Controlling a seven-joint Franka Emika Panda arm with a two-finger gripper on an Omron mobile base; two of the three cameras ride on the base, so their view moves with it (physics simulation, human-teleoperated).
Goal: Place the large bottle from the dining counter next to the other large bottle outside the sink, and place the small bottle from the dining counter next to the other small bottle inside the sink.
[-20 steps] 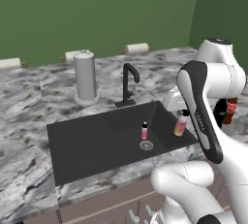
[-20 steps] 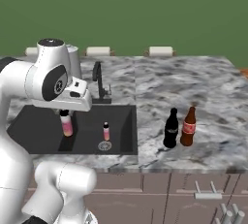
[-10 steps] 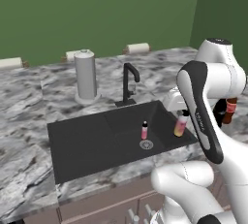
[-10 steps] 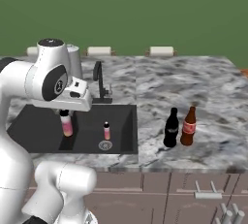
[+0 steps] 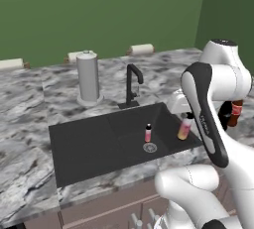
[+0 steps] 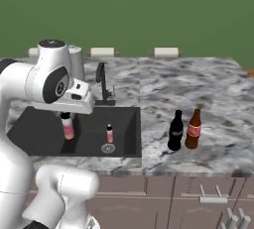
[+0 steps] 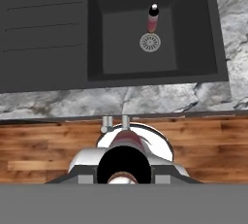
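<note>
My gripper [image 5: 186, 117] [image 6: 67, 117] [image 7: 124, 169] is shut on the small bottle [image 5: 184, 129] [image 6: 68, 129] [image 7: 124, 143], pinkish with a dark cap. It holds the bottle upright in the air over the floor in front of the dark sink [image 5: 94, 141] [image 6: 37, 129] [image 7: 48, 29]. The other small bottle [image 5: 148, 133] [image 6: 109, 134] [image 7: 153, 18] stands in the basin beside the round drain [image 5: 150, 147] [image 7: 150, 42]. On the counter right of the sink, the brown red-labelled large bottle [image 6: 193, 129] [image 5: 235, 113] stands close beside the other large bottle [image 6: 175, 130], which is dark. The dining counter is out of view.
A black faucet [image 5: 132, 83] [image 6: 102, 80] rises behind the basin, with a paper towel roll [image 5: 88, 77] to its left. My white arm crosses the sink's right side in the left base view. The hand view looks past the counter's front edge to a wooden floor [image 7: 43, 145].
</note>
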